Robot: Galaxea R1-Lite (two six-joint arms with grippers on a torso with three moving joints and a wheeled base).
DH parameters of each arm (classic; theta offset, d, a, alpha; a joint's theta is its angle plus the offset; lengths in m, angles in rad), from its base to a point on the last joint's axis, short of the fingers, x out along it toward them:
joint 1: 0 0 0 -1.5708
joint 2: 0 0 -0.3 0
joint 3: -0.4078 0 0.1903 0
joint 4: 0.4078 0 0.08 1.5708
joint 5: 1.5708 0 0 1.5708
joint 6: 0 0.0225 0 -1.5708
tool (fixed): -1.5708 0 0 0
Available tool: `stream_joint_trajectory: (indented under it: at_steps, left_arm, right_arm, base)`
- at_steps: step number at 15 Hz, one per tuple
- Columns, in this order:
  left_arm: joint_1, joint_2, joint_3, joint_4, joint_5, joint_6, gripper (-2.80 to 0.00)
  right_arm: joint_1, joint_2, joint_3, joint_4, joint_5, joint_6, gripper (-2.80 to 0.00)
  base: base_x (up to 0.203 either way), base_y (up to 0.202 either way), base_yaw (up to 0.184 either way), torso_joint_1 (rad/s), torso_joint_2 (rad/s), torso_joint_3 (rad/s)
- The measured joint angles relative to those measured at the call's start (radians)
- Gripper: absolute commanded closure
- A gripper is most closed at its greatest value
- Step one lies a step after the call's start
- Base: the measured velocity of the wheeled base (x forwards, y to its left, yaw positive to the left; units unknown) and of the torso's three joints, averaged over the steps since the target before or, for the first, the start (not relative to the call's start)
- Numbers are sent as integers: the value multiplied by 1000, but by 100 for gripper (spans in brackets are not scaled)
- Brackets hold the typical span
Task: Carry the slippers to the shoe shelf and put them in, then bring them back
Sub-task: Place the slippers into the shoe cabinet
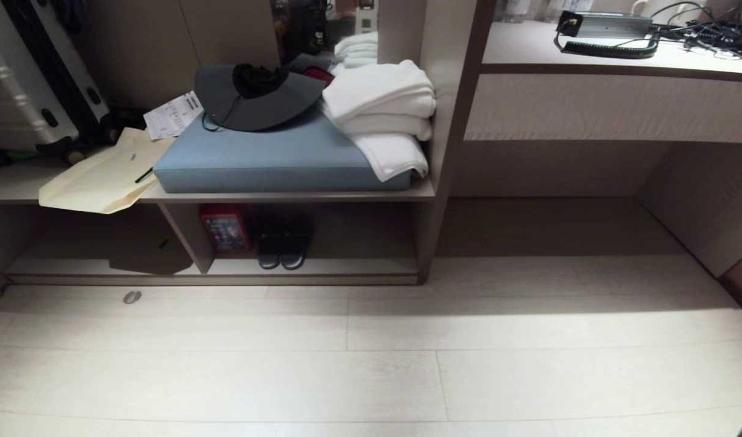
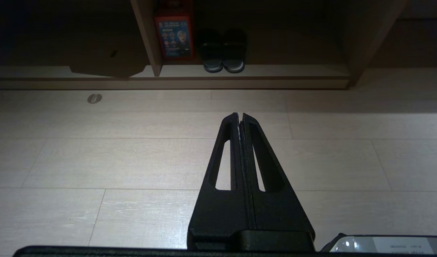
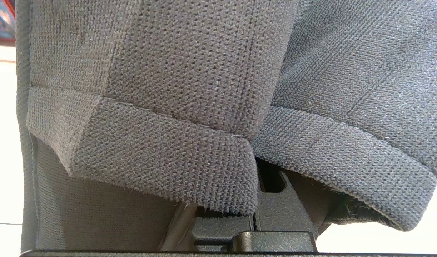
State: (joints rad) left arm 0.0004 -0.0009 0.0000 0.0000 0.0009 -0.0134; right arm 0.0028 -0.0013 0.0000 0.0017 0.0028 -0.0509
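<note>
I'm looking across pale wood-look floor planks [image 1: 371,364] at a built-in unit of light taupe laminate: a bench board carrying a blue-grey fabric cushion [image 1: 267,158], a dark grey wide-brimmed hat [image 1: 255,97] and folded white towels [image 1: 383,115], and beneath it the low open-fronted shoe shelf [image 1: 346,267] with its pale base board. A chunkier black pair of shoes with pale-edged soles [image 1: 284,246] already stands in that shelf beside a red printed box [image 1: 225,227], so I judge the free bay to their right is where my load belongs.

The dark grey knitted fabric slippers [image 3: 189,107] fill my right wrist view: the right gripper [image 3: 272,200] is closed on them, its black jaws pinched up between the two uppers near the bound collar edges, so I carry both in one clamp. They hang close in front of that camera, side by side, long axes roughly parallel and running away from the wrist. Which end is toe I can't tell, since neither the toes nor the heels show. That arm isn't in the head view.

The left gripper [image 2: 239,117] is closed on nothing, fingertips touching, held above the floor and aimed at the shelf, well apart from it. I read it as parked.
</note>
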Motion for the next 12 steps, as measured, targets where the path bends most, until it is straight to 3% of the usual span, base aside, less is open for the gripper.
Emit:
stream_joint_trajectory:
  at_steps: [9, 12]
  left_arm:
    - [0, 0, 0, 0, 0, -1, 0]
    - [0, 0, 0, 0, 0, 3, 0]
  right_arm:
    - [0, 0, 0, 0, 0, 1, 0]
    - [0, 0, 0, 0, -1, 0, 0]
  base:
    - [0, 0, 0, 2, 3, 202]
    - [0, 0, 0, 5, 4, 70]
